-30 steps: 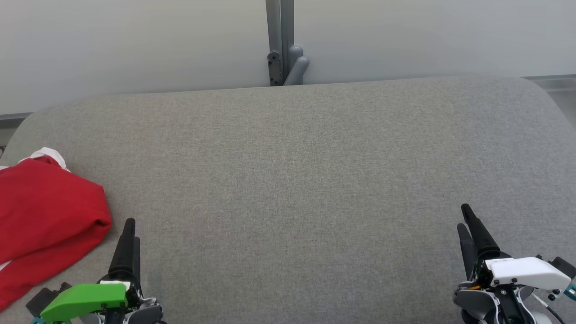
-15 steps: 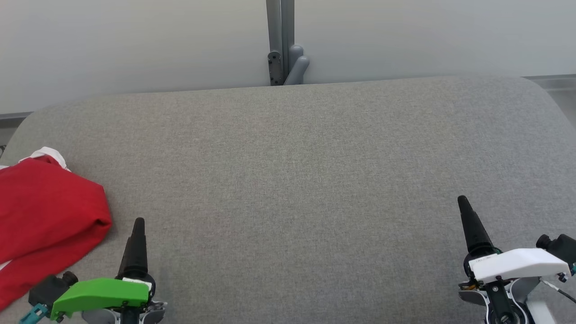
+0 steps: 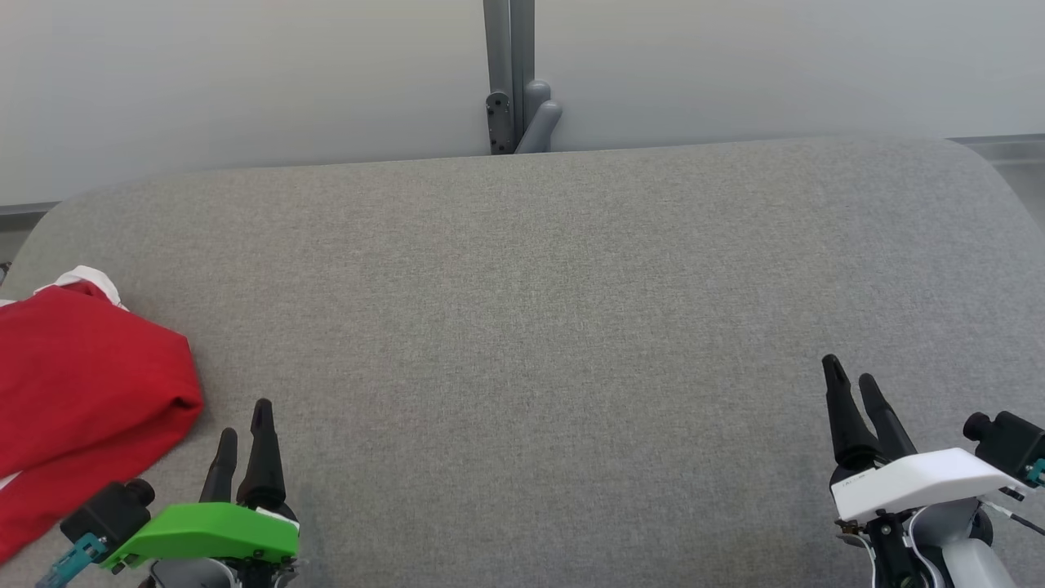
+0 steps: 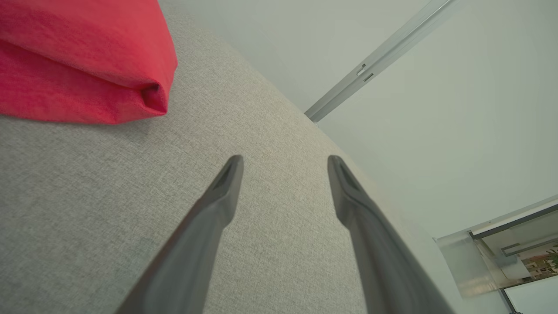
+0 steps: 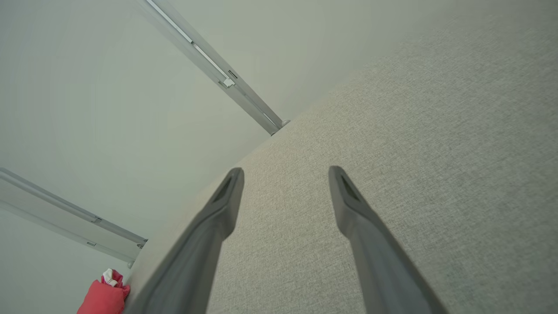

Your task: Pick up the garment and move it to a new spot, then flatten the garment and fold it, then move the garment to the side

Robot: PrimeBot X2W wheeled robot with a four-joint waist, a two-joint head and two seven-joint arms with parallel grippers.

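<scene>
- Grey woven surface (image 3: 522, 286), rounded corners, pale wall behind
- Red garment (image 3: 82, 384) folded soft at left edge
- Left fingers (image 3: 262, 457) and right fingers (image 3: 841, 408) spread wide, empty

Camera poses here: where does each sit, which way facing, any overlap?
Head: on the head, looking forward and down at the surface; left end effector and right end effector at the bottom corners.
Left wrist: on that arm, along its open fingers; garment upper left.
Right wrist: on that arm, along its open fingers, across the surface to the wall.
Shared: garment in all three.
</scene>
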